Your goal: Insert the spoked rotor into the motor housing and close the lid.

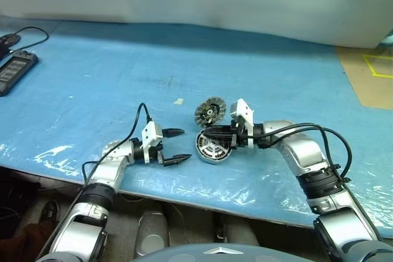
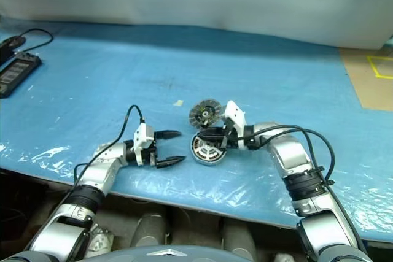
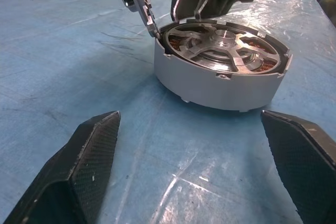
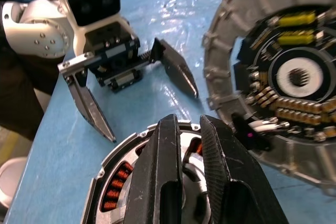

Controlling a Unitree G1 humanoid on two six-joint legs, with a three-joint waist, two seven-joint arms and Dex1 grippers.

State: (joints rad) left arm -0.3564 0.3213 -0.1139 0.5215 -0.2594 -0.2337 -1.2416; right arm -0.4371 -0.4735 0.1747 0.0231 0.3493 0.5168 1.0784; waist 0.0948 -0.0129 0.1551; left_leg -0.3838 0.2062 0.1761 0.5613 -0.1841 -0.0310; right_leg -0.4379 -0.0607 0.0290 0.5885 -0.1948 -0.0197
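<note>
- My left gripper (image 1: 174,146) hovers level just beside the housing, jaws spread wide and empty.
- I see the motor housing (image 3: 220,72) flat on the blue table cover (image 1: 92,84), spoked rotor (image 3: 212,51) seated inside over copper windings.
- The lid (image 1: 210,112) stands tilted, leaning against the housing's rim.
- My right gripper (image 1: 209,132) reaches over the housing, jaws nearly together, gripping nothing I can make out.

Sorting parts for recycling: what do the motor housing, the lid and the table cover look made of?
The motor housing looks like matte grey cast or machined metal, with coppery wire windings inside. The lid looks like the same dull silver metal, ribbed at its rim, carrying small electronic parts on its inner face. The table cover seems glossy blue plastic sheeting, wrinkled and glinting.
</note>
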